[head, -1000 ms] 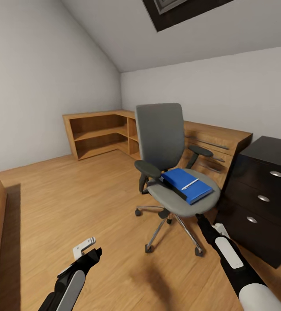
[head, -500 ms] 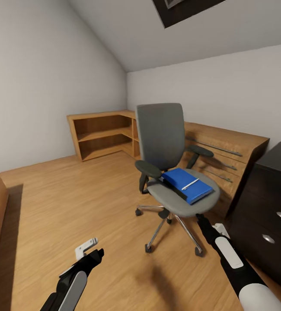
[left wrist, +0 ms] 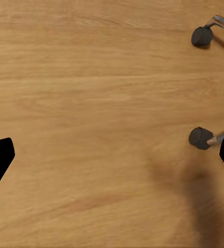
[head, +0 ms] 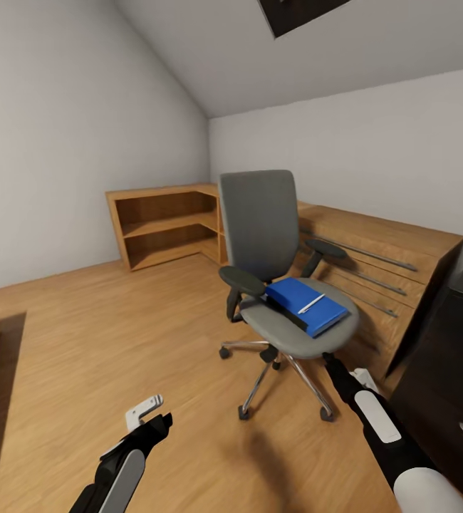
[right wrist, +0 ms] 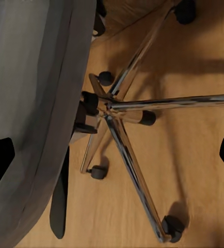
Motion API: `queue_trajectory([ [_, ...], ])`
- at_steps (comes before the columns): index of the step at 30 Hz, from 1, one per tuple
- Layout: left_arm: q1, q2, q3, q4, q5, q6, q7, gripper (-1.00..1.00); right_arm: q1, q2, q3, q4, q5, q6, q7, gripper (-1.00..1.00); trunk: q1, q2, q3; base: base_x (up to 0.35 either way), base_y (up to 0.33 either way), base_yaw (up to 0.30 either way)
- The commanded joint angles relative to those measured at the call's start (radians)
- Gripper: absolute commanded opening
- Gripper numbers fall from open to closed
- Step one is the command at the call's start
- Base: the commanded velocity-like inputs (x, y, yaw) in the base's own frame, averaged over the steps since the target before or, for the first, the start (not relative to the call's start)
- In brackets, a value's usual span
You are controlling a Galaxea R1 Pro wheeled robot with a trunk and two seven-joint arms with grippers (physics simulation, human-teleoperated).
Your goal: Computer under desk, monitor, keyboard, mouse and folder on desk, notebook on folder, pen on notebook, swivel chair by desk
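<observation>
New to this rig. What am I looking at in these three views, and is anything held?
It is a simulated two-armed wheeled robot. The head view looks forward and down: the left end effector and the right arm reach toward a swivel chair on a wood floor. On the seat lie a blue folder, a dark notebook partly under it, and a pen on top. The other two views come from cameras near each end effector. The left wrist view looks at floor and two chair castors. The right wrist view looks at the chair's chrome base beneath the seat. Both end effectors are open and hold nothing.
</observation>
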Motion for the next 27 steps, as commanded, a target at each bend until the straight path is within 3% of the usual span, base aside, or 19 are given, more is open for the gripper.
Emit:
queue_trajectory([
  [1, -0.001, 0.000, -0.001, -0.001, 0.009, 0.001, 0.008, 1.00, 0.000, 0.000, 0.000, -0.002, -0.008, 0.004, -0.004, 1.00, 0.001, 0.000, -0.001, 0.315, -0.001, 0.000],
  [22, -0.001, 0.000, -0.003, -0.001, 0.009, 0.001, 0.007, 1.00, 0.000, 0.000, -0.001, -0.001, -0.006, 0.004, -0.004, 1.00, 0.001, 0.000, -0.001, 0.314, 0.000, 0.000],
  [27, -0.001, 0.000, -0.004, 0.000, 0.009, 0.000, 0.008, 1.00, 0.000, 0.000, 0.000, -0.001, -0.005, 0.004, -0.004, 1.00, 0.001, 0.000, -0.001, 0.129, 0.000, 0.000],
])
